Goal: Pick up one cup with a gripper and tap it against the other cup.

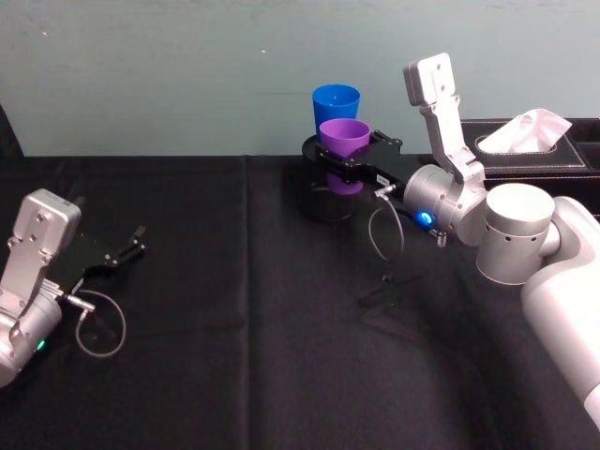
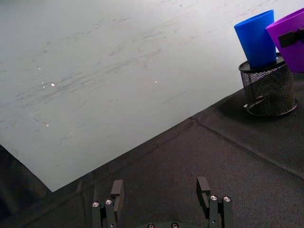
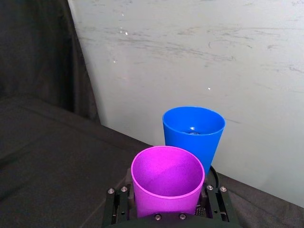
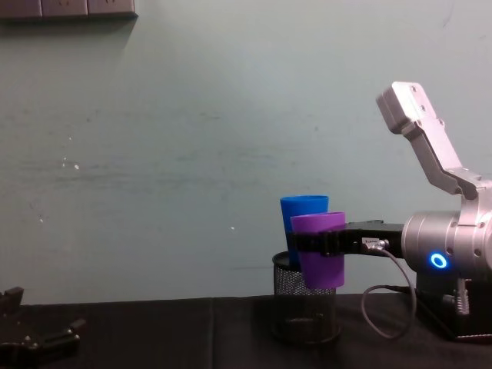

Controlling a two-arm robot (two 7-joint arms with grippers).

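Chest view: right gripper (image 4: pixel 304 243) jaws clamp purple tapered plastic tumbler (image 4: pixel 321 270) lifted just beside tall blue plastic tumbler (image 4: pixel 303 208); tap step, slight nudge needed. Left gripper (image 1: pixel 137 242) idle, jaws open.

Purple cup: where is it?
Head view, right of centre: the purple cup is held in the right gripper, in front of the blue cup in the mesh pot.

Nothing legible here: no readable text, brand, number or sign. Small white label (image 1: pixel 382 178) on the body of the right gripper (image 1: pixel 328 157), near side, just right of the purple cup (image 1: pixel 345 139) — too small to read.
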